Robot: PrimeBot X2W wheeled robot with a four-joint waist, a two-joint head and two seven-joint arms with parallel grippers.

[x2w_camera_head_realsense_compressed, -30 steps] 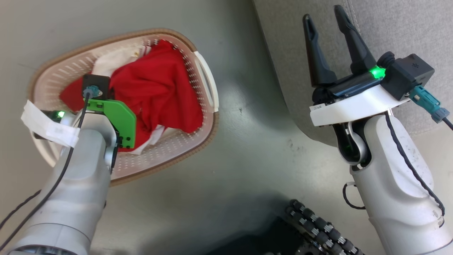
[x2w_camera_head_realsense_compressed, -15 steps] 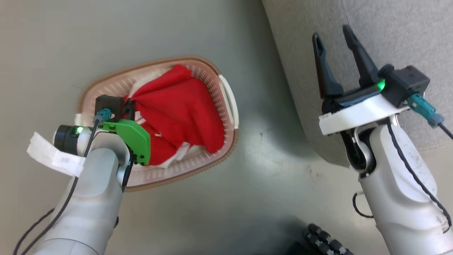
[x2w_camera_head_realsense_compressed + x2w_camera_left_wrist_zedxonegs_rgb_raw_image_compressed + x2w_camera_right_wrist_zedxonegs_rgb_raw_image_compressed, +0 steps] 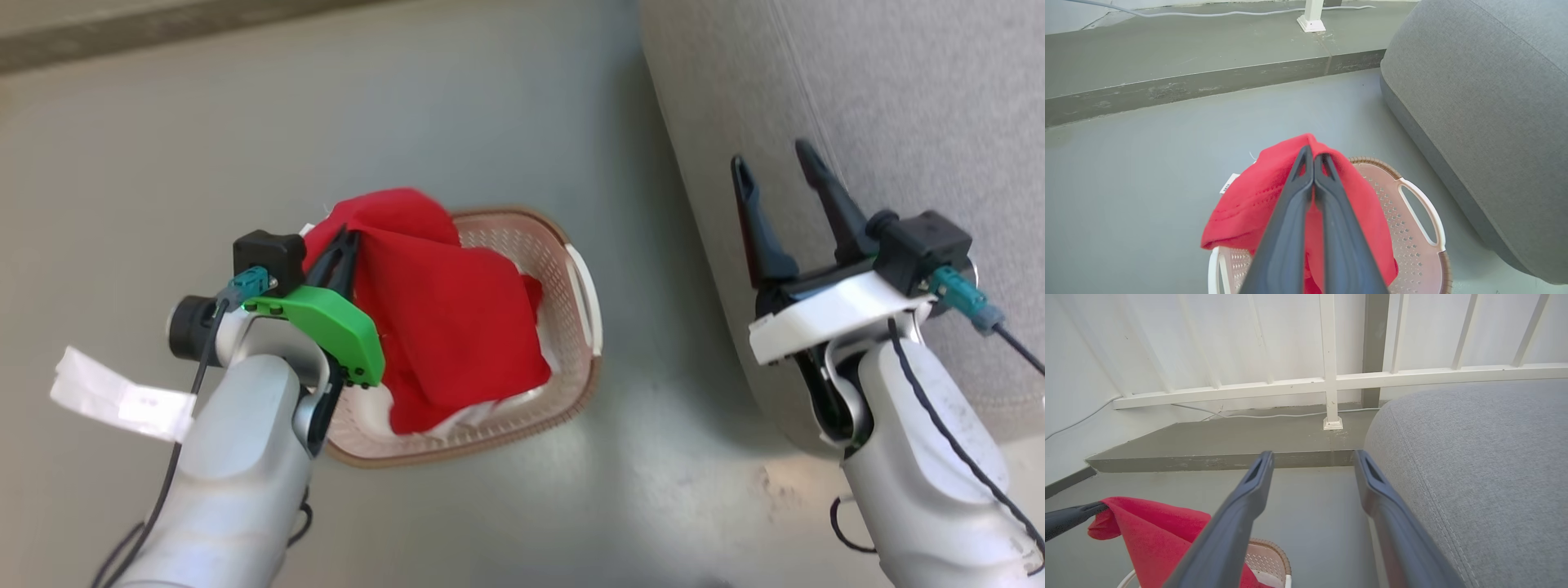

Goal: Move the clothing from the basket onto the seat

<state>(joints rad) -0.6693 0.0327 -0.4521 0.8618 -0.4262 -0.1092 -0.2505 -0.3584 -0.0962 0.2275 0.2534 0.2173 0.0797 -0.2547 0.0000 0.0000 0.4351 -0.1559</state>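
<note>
Head view: our left gripper (image 3: 349,238), pressed together, pinches red clothing (image 3: 449,327) above the basket (image 3: 571,253) on the floor (image 3: 490,106); our right gripper (image 3: 771,159) hangs spread, empty. Next, we think: carry it right onto the seat (image 3: 898,106).

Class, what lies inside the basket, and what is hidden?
Red clothing, its top held by the shut left gripper, with white fabric at its edge. The floor of the basket is covered.
</note>
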